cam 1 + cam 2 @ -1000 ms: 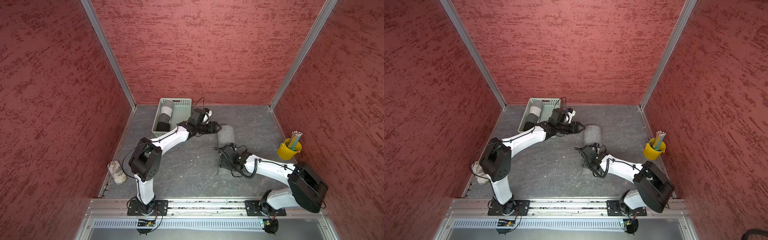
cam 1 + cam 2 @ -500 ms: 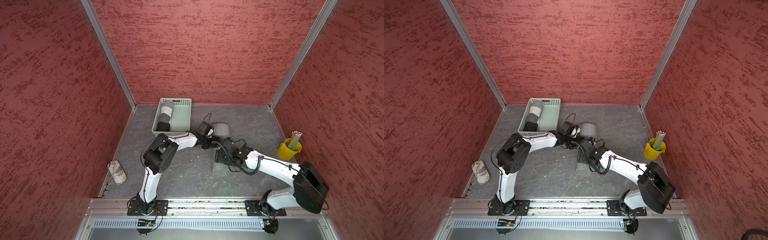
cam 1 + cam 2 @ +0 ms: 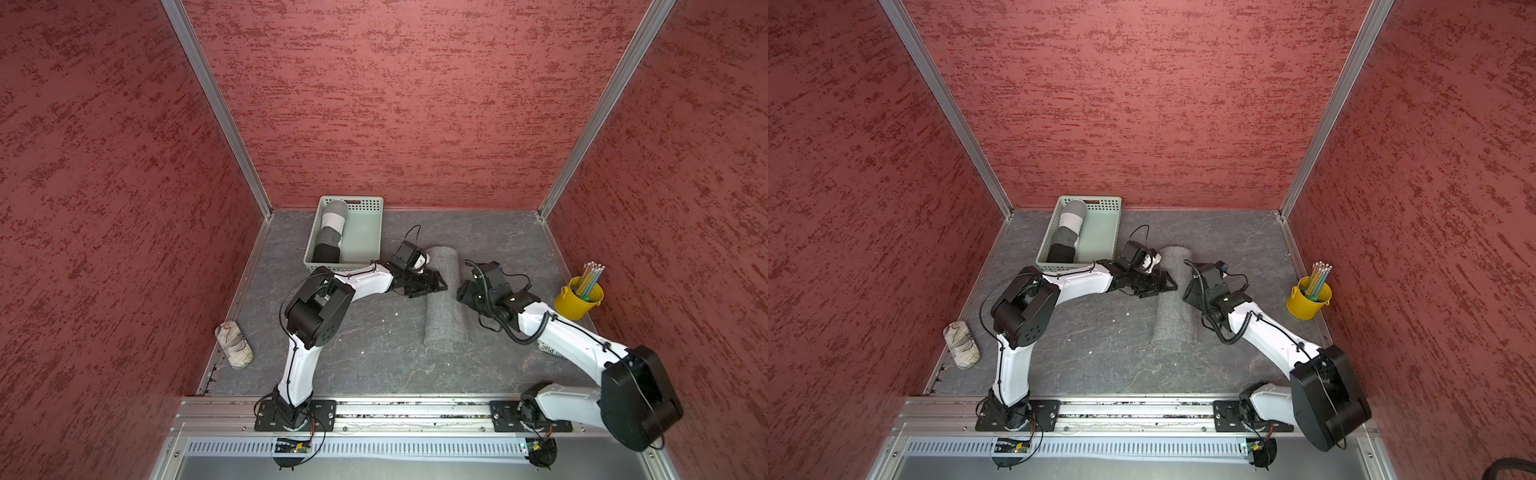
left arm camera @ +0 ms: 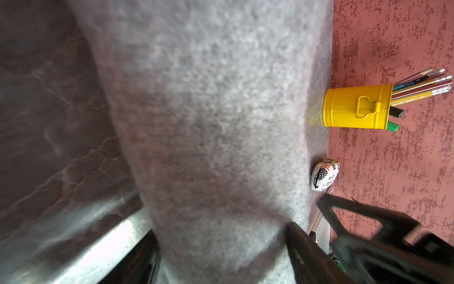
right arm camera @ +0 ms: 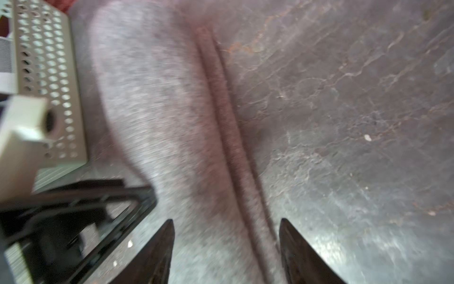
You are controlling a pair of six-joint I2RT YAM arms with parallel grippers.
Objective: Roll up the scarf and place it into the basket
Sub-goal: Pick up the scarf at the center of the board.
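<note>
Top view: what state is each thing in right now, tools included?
Basket: holds a rolled striped scarf along one wall.
Grey scarf: rolled, lying on the table, outside the basket.
Left tool: jaws astride the grey roll; grip unclear.
Right tool: jaws apart, roll's edge between; grip unclear.
Yellow bucket: upright, holding pencils.

The scarf (image 3: pixel 444 309) was gray and fuzzy, rolled up into one long, fat roll that lay flat near the middle of the table (image 3: pixel 374 357). The basket (image 3: pixel 362 237) was pale green plastic with little holes in its sides, and it sat upright at the back. The scarf lay outside the basket, near its front corner but apart from it.
</note>
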